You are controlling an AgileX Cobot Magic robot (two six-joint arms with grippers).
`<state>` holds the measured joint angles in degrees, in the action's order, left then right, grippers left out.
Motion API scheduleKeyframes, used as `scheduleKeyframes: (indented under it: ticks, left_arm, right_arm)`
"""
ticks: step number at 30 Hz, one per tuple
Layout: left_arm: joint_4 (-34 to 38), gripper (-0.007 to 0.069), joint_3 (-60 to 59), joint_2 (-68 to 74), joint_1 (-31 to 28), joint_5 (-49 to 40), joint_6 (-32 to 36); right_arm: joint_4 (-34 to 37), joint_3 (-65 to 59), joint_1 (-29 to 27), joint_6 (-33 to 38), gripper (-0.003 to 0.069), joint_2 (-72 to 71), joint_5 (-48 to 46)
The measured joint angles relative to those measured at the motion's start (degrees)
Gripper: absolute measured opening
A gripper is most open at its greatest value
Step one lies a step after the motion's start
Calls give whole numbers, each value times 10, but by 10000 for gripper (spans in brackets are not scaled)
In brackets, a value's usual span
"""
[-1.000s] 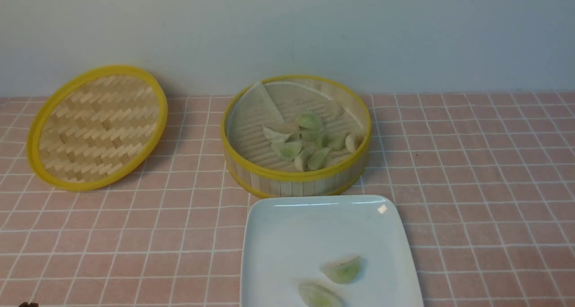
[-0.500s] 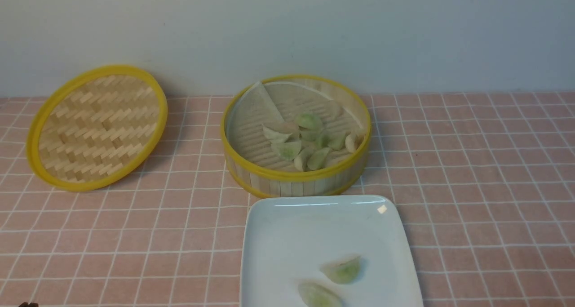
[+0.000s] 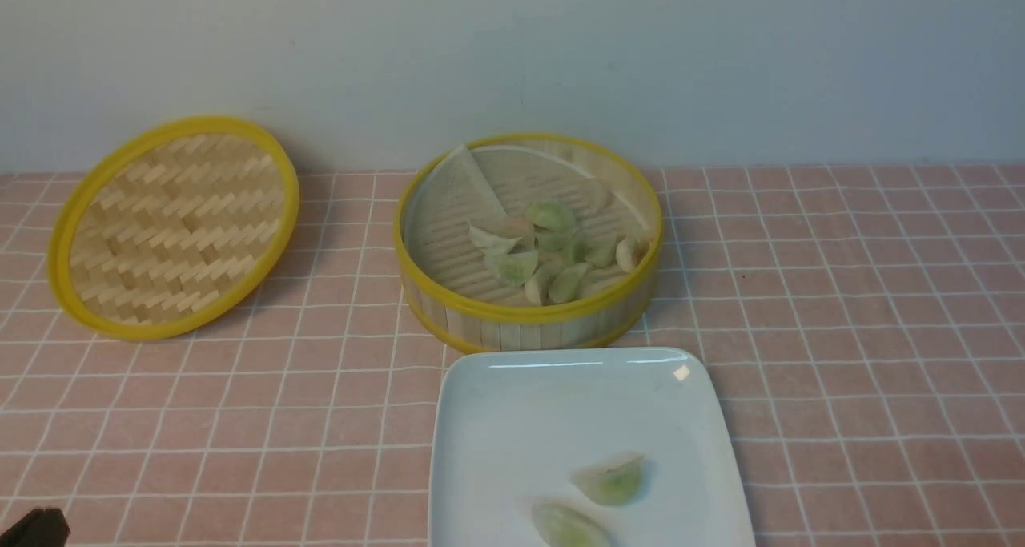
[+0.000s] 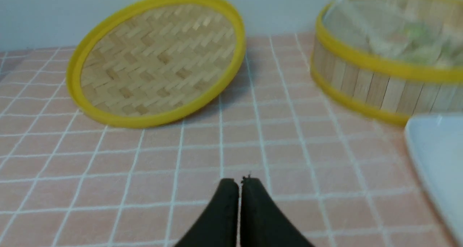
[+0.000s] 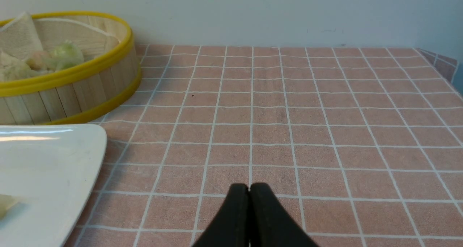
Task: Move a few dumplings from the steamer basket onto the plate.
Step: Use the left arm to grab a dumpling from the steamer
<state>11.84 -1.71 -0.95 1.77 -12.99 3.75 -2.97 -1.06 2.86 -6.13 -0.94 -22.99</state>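
Plate (image 3: pixel 512 419), near: two dumplings (image 3: pixel 610 480). Basket (image 3: pixel 528 323), far: heap remaining (more may go). Left gripper (image 4: pixel 239 189), right gripper (image 5: pixel 249 192): closed, empty.

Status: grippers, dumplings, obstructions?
Left gripper, right gripper shut, empty. Two pale crescent dumplings on glossy white square plate; rest in round bamboo steamer basket. Nothing between them.

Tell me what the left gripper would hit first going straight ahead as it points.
Likely the woven lid, at its rim nearest the steamer basket: the left gripper aims there across the tablecloth. Depth is unclear, so it might pass between them to the wall.
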Motion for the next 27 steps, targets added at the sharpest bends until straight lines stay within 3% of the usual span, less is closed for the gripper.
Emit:
scheduleKeyframes:
  ticks: [7,9,11,15,19,20,22,25,27]
  left_arm:
    - [179,-6,5,0,0,215,-66]
    - [199,-6,34,2,0,209,-78]
    - [201,-6,82,19,0,168,-79]
    - [188,-6,252,173,0,-47,-45]
    - [180,-6,406,397,0,-255,39]
    - [180,-6,413,397,0,-263,45]
    - [177,-6,499,548,0,-330,124]
    - [183,-6,581,691,5,-372,187]
    - [182,-6,616,746,13,-382,200]
  right_arm:
    - [0,0,0,0,-15,0,0]
    - [0,0,0,0,-15,0,0]
    - [0,0,0,0,-15,0,0]
    - [0,0,0,0,-15,0,0]
    - [0,0,0,0,-15,0,0]
    - [0,0,0,0,-15,0,0]
    - [0,0,0,0,-15,0,0]
    - [0,0,0,0,-15,0,0]
    - [0,0,0,0,-15,0,0]
